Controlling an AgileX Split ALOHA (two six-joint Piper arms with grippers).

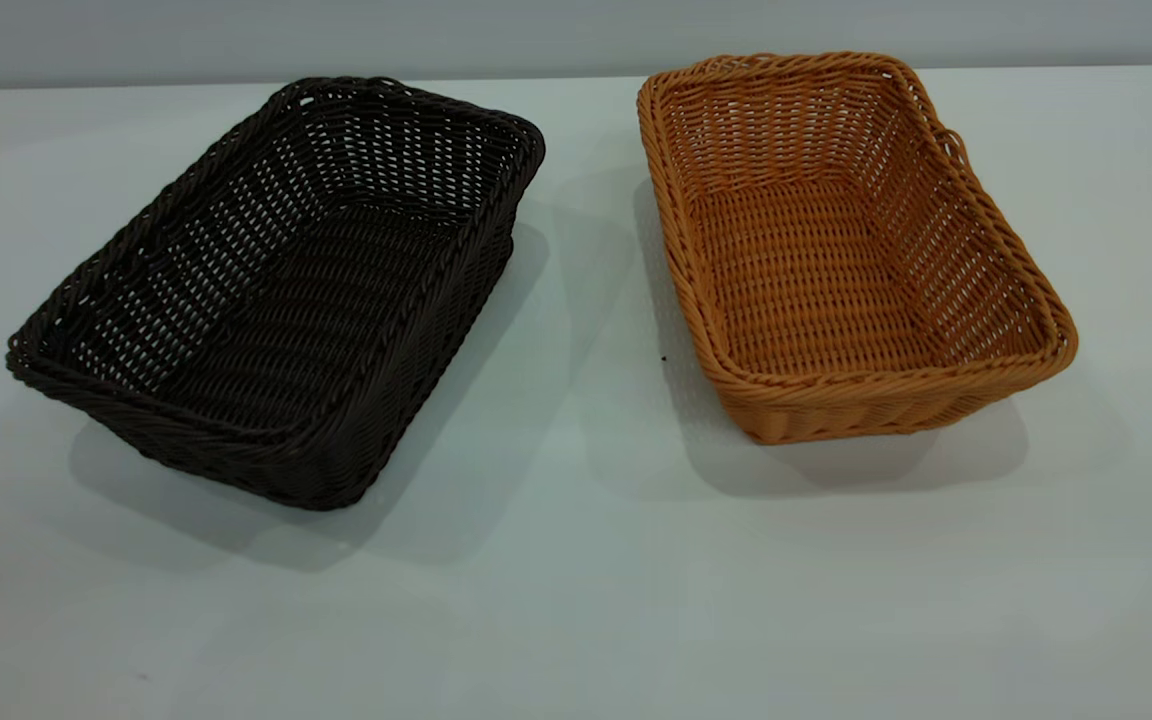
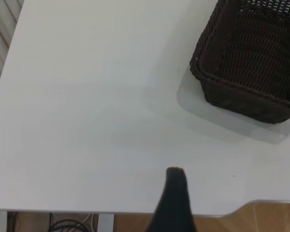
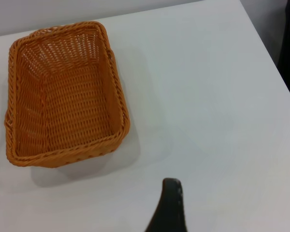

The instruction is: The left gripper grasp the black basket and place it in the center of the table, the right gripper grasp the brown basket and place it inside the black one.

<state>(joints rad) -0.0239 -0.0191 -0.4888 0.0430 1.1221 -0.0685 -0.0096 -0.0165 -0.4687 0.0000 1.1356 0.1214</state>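
Nothing is grasped yet; you are at the very start. The black basket sits on the left half of the worktop, angled, its far end pointing toward the middle. The brown basket sits on the right half, well apart from the black one, with a bare strip of worktop between them. Both are upright and empty.

The left gripper hangs over bare worktop near the edge, the black basket's corner well off from it. Only 1 dark tip shows, so you cannot tell whether its fingers are spread or pressed together. The same goes for the right gripper: 1 tip in view over bare worktop, the brown basket apart from it, finger state unknown.

Step 1 is the left arm's. The next move likely calls for reaching to the black basket's braided rim, taking the near wall between the fingers, then carrying it to the centre.

Nothing stands in the way. Watch the brown basket's near side when you bring the black one inward; the gap is modest.
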